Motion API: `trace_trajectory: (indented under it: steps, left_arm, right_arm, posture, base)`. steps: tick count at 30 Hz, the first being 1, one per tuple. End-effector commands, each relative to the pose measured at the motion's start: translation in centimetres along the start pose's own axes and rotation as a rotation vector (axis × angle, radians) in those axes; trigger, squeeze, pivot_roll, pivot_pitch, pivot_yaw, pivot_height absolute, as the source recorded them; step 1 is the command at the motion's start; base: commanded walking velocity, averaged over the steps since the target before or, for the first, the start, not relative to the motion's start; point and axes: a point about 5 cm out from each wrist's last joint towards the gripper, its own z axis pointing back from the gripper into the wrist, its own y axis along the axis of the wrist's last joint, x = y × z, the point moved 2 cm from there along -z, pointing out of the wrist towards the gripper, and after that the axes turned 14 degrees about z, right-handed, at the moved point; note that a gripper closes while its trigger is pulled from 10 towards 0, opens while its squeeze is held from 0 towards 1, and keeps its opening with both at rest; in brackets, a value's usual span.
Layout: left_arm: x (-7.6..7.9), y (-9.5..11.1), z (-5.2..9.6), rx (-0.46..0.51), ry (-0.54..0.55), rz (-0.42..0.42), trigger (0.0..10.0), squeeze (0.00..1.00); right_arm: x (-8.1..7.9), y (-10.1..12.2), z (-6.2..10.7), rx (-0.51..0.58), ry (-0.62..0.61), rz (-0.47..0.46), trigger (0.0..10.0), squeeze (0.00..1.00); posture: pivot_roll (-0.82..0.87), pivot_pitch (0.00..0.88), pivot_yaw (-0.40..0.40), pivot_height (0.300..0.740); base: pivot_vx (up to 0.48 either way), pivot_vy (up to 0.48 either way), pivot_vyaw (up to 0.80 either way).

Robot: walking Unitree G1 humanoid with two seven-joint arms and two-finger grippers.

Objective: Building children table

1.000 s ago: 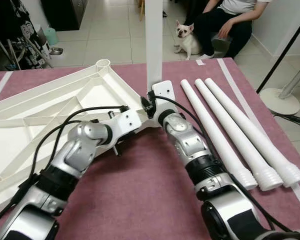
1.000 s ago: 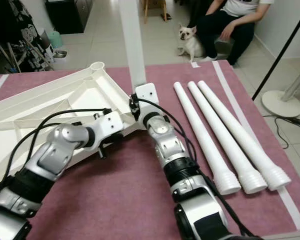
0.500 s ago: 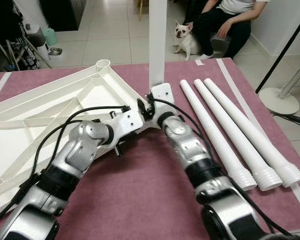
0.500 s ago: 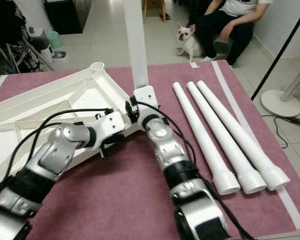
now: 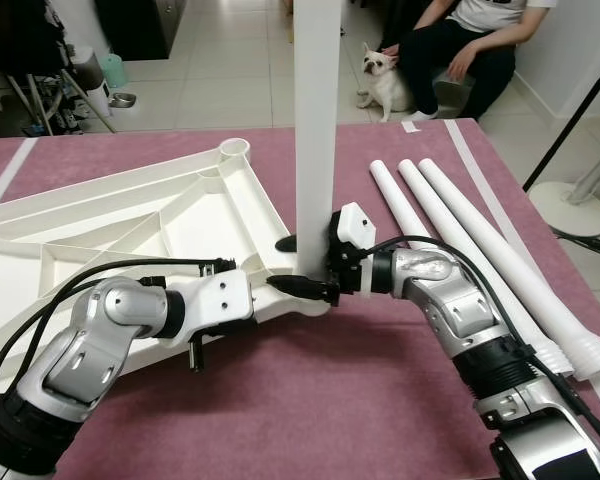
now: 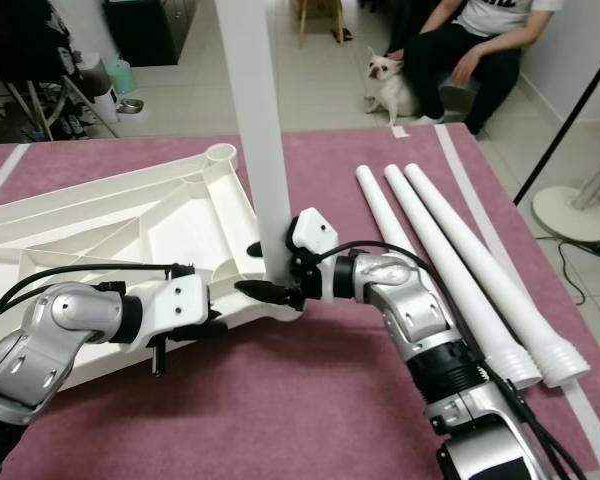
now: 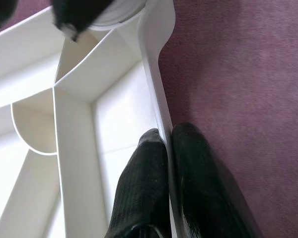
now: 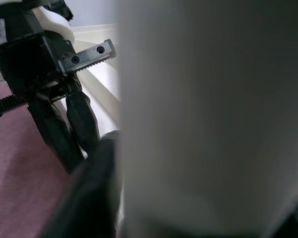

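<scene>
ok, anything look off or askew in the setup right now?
Nothing stands out. The table leg stands upright at the corner of the upturned tabletop, the right gripper around its base, the left gripper pinching the tabletop's rim. Three spare legs lie side by side.

Table top (image 5: 130, 215): one
Upright leg (image 5: 316, 130): one
Loose legs (image 5: 460, 240): three
Grippers (image 5: 295, 285): two
Dog (image 5: 385, 75): one
Seated person (image 5: 460, 40): one

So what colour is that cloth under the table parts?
The cloth is a dark purplish red, plain, with no pattern. It shows best in the left eye view.
</scene>
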Motion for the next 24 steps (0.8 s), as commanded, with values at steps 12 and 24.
trace_trajectory:
  steps: [12,24]
  left_arm:
    - [-2.8,5.7,-1.6,0.164,0.223,-0.094,10.0,0.00]
    - [-5.7,8.2,-5.0,0.175,0.352,-0.059,10.0,0.00]
  right_arm:
    - [2.8,-2.9,-4.1,-0.211,-0.463,-0.098,0.0,0.00]
    - [4.5,-4.3,-5.6,-0.419,-0.939,-0.126,10.0,0.00]
  posture:
    - [0.11,0.000,0.058,0.740]
    - [0.09,0.000,0.077,0.740]
  base:
    - [0.000,0.000,0.00]
    - [0.000,0.000,0.00]
